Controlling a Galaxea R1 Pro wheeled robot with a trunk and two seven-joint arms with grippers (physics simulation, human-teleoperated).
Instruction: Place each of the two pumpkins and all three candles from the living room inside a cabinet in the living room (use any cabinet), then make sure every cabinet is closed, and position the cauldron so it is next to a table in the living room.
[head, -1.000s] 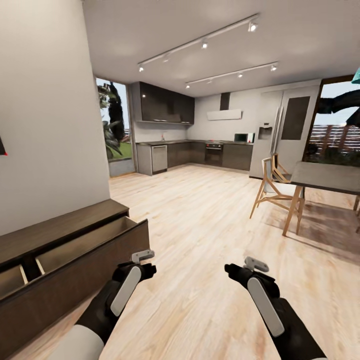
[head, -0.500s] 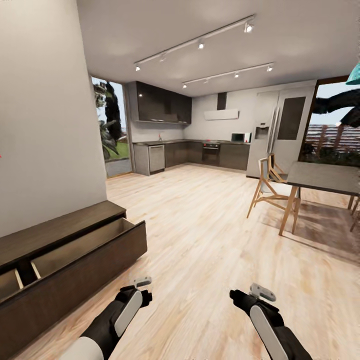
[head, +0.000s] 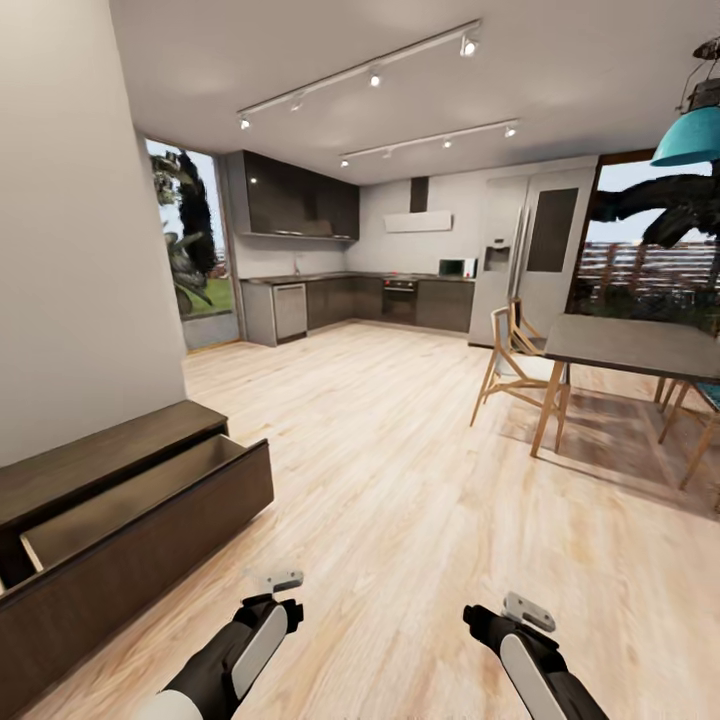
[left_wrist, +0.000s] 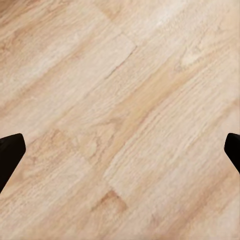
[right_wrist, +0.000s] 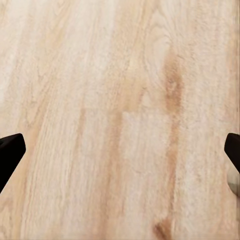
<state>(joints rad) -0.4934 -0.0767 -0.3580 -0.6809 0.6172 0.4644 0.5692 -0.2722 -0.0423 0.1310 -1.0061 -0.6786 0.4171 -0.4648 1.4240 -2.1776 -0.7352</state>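
Note:
The cabinet (head: 105, 458), long, low and dark brown, stands against the left wall with its near drawer (head: 140, 520) pulled out; the part of the drawer's inside that I see is bare. Both arms hang low in front of me over the wooden floor. My left gripper (head: 277, 604) is open, its dark fingertips (left_wrist: 10, 155) wide apart with only floorboards between them. My right gripper (head: 487, 620) is open too, fingertips (right_wrist: 11, 152) spread over bare floor. Pumpkins, candles, cauldron and the low table are out of view.
A grey dining top on light wooden legs (head: 632, 345) with wooden chairs (head: 507, 355) stands at the right. A dark kitchen run (head: 340, 300) and a fridge (head: 525, 255) line the far wall. Open wooden floor (head: 400, 470) stretches ahead.
The whole picture has slid left, so the camera has turned to the right. Both arms now sit lower in the view. The cabinet drawer stays open.

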